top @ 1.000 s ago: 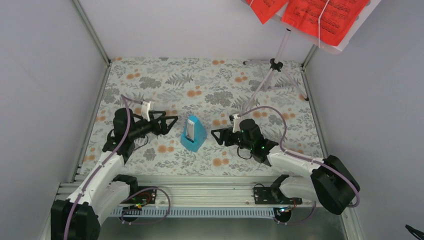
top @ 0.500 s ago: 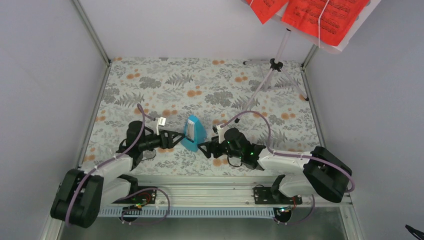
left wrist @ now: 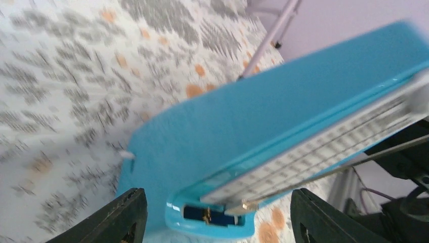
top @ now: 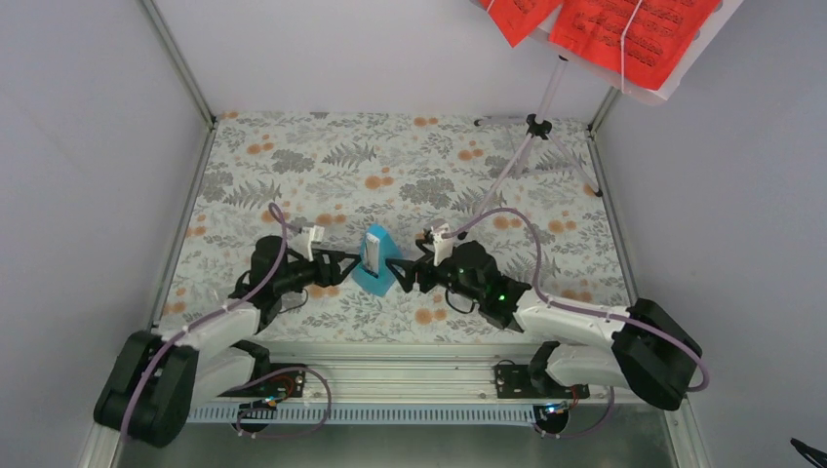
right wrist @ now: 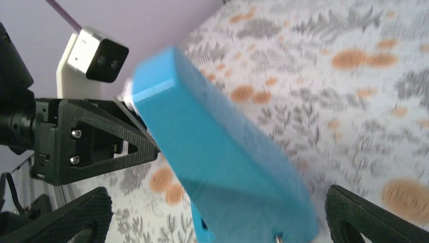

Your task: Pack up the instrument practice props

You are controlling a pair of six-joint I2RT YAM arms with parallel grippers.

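The left pincer (top: pixel 343 265) and right pincer (top: pixel 398 269) are both gaping wide, holding nothing, and facing each other across the metronome (top: pixel 375 259). It is standing upright mid-worktop (top: pixel 293 166), equally near each.

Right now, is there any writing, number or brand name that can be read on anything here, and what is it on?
No text here can be read.
Red sheets: black music notes only, too small to make out any words.
Metronome: its white face carries rows of fine marks, too blurred to read.
Small white camera: no label shows.
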